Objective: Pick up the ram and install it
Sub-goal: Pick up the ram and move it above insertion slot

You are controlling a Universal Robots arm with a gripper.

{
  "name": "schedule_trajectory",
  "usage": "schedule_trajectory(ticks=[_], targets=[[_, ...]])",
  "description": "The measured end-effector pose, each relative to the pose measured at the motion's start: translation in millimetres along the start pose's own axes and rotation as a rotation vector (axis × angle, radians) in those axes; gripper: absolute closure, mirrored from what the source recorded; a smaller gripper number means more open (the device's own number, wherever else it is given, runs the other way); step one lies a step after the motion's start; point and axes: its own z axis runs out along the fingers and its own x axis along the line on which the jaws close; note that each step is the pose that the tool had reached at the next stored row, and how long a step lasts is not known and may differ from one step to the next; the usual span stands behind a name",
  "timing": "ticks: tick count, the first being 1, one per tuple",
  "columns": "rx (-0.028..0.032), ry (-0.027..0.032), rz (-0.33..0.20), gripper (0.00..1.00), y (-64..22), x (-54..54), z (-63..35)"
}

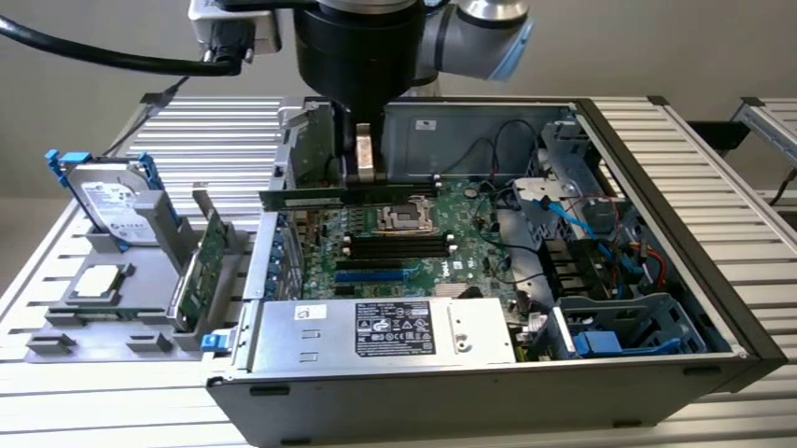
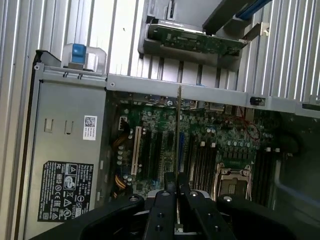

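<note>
Over mobo (image 1: pixel 369 273): ram (image 1: pixel 305 199) held level, above the board, apart from slots.
Gripper (image 1: pixel 362 180): fingers pinching ram near mid-length.
Pickup: done, ram is off any rest.
Install: not yet; ram unseated, mem slots (image 1: pixel 396 245) look empty.

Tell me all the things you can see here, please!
table: one, silver, under everything
case: one, black and grey, open, on the table
motherboard: one, green, inside the case
power supply: one, silver, inside the case
holder: one, grey, exterior view's left of the case
hard drive: one, silver with blue rails, upright in the holder
card: one, green, upright in the holder
ram: one, green, held above the motherboard
arm: one, black and silver, above the case
gripper: one, black, shut on the ram
</note>
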Motion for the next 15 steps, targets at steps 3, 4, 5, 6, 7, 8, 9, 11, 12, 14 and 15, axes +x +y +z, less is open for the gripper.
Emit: schedule_trajectory(ticks=[3, 4, 5, 6, 7, 8, 9, 11, 12, 14, 15], targets=[[0.0001, -0.002, -0.001, 0.87, -13.4, 1.4, -0.9], [0.0001, -0.0022, -0.001, 0.87, -18.0, 1.9, -1.2], [0.0, -0.002, -0.001, 0.87, -22.5, 2.3, -1.3], [0.0001, -0.0022, -0.001, 0.87, -27.0, 2.4, -0.4], [0.0, -0.0019, -0.001, 0.87, -31.7, 1.9, 1.1], [0.0001, -0.0019, -0.001, 0.87, -36.6, 1.1, 2.9], [0.0, -0.0018, -0.001, 0.87, -41.3, 0.1, 4.6], [0.0001, -0.0019, -0.001, 0.87, -51.0, -2.5, 8.2], [0.0001, -0.0019, -0.001, 0.87, -55.6, -4.2, 10.0], [-0.0002, -0.0019, -0.001, 0.87, -62.1, -7.1, 13.9], [-0.0002, -0.0019, -0.001, 0.87, -64.6, -8.7, 15.8]])
